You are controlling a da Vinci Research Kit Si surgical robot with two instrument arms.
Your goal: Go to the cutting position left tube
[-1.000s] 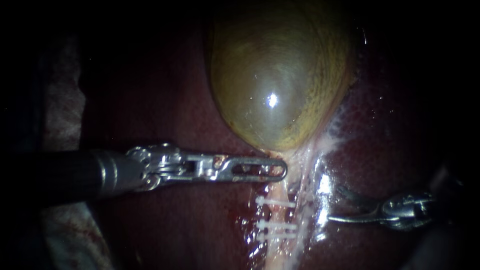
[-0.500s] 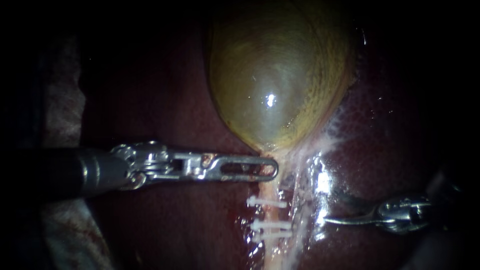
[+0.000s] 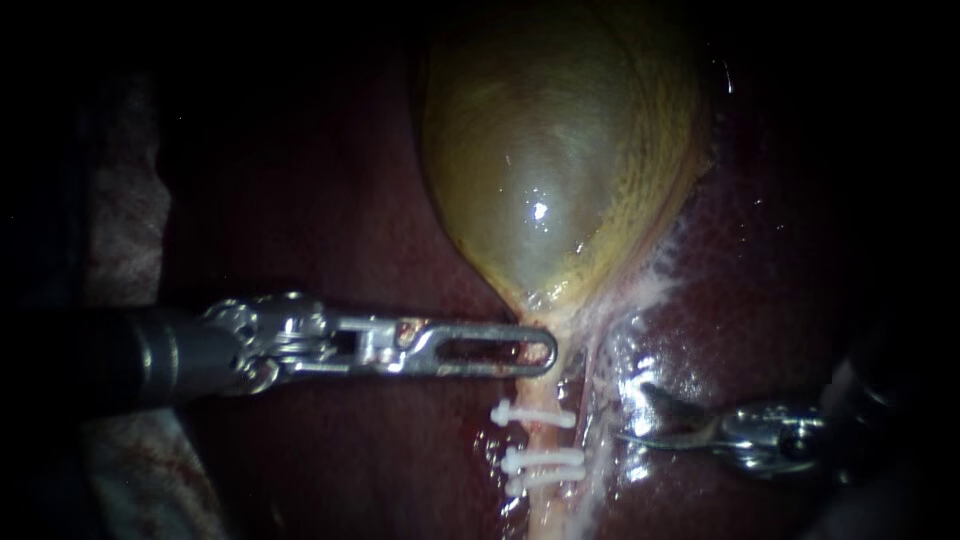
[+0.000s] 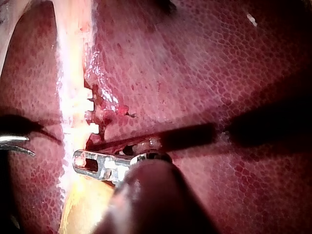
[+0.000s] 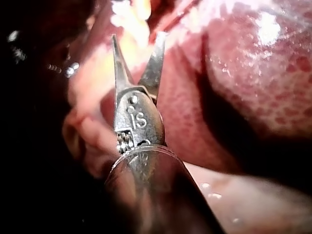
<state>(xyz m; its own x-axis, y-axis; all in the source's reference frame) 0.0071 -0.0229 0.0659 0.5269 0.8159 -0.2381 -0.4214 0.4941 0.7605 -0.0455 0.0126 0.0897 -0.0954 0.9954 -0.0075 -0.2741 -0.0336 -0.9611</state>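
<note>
The yellow-green gallbladder (image 3: 545, 170) narrows to a neck, and a pale left tube (image 3: 545, 437) runs down from it. The tube carries three white clips (image 3: 535, 413). My left instrument (image 3: 500, 352) comes in level from the left. Its slotted jaws lie together, shut on tissue at the neck just above the clips. In the left wrist view these jaws (image 4: 92, 163) lie across the pale tube beside the clips (image 4: 95, 127). My right instrument (image 3: 635, 412) has curved blades, open, just right of the tubes and apart from them. In the right wrist view the blades (image 5: 137, 41) gape toward pale tissue.
Dark red liver (image 3: 330, 220) surrounds the gallbladder. A second pale strand (image 3: 600, 400) runs beside the clipped tube on its right. Whitish cloth (image 3: 120, 220) lies at the far left. In the left wrist view the right instrument's blade tips (image 4: 17, 144) show beyond the tube.
My right instrument has moved left toward the tubes and its blades are still open. My left instrument has shifted slightly left and down, drawing the clipped tube with it.
</note>
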